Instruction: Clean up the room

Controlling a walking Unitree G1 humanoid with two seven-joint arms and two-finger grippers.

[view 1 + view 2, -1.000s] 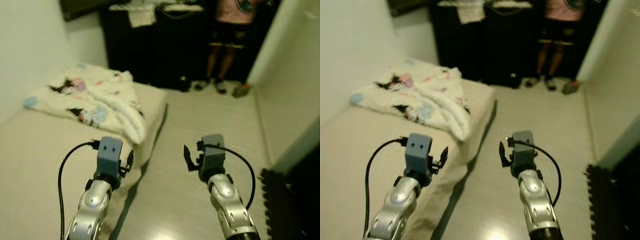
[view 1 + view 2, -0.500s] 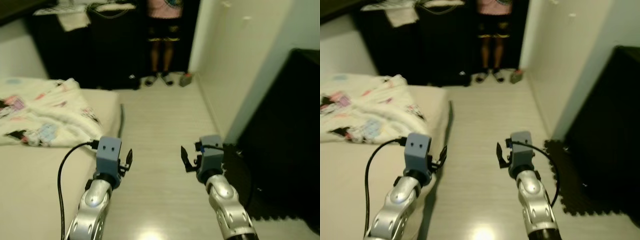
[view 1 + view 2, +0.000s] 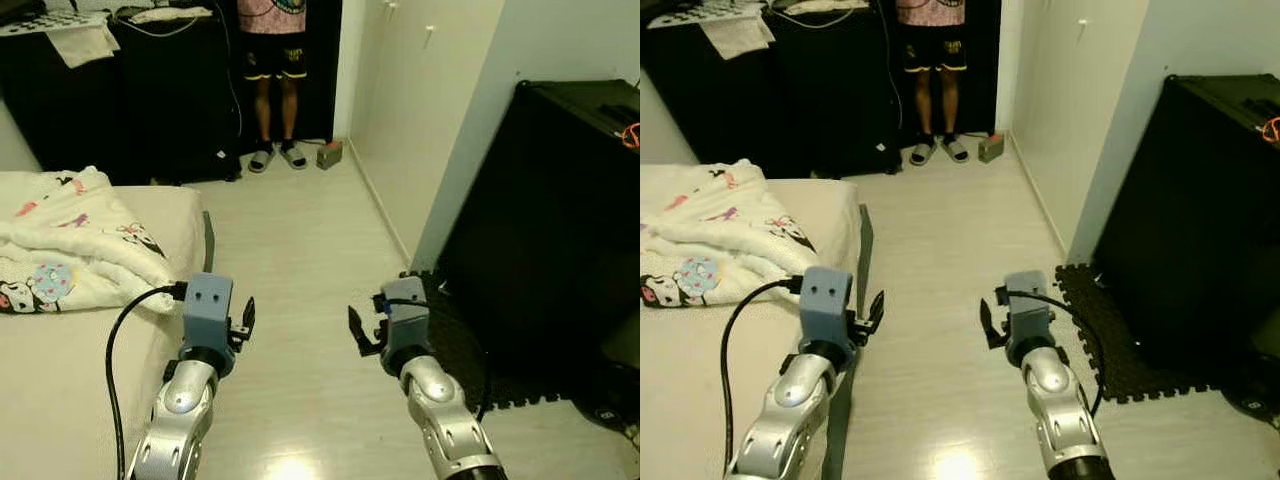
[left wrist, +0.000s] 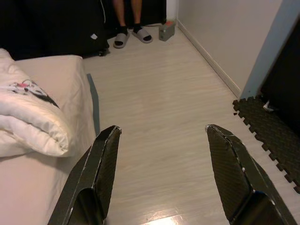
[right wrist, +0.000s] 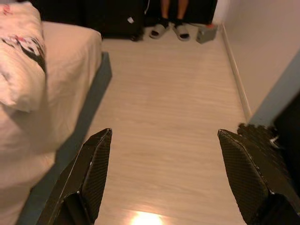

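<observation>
To the left of the left gripper (image 4: 161,140) lies a bed (image 3: 60,370) with a smooth beige sheet, and on it a puffy white blanket (image 3: 70,255) printed with small cartoon figures, bunched into soft rolled folds. The blanket sits ahead of and to the left of that gripper, well apart from it. The left gripper hangs over the bed's edge and the pale wood-plank floor (image 3: 300,260), its two flat black fingers (image 4: 101,164) with a woven, carbon-like texture spread wide, holding nothing. A black cable loops from its blue-grey boxy wrist housing.

The right gripper (image 5: 164,164) hovers over bare floor just right of the left one, fingers likewise spread wide and empty. Far ahead of both grippers a person (image 3: 272,80) in dark shorts and slippers stands by black furniture, with a small grey box (image 3: 330,155) on the floor beside the feet. To the right of the right gripper lies a black foam mat (image 3: 470,350) with a toothed, interlocking edge, and above it a tall black cabinet (image 3: 550,220) against the white wall.
</observation>
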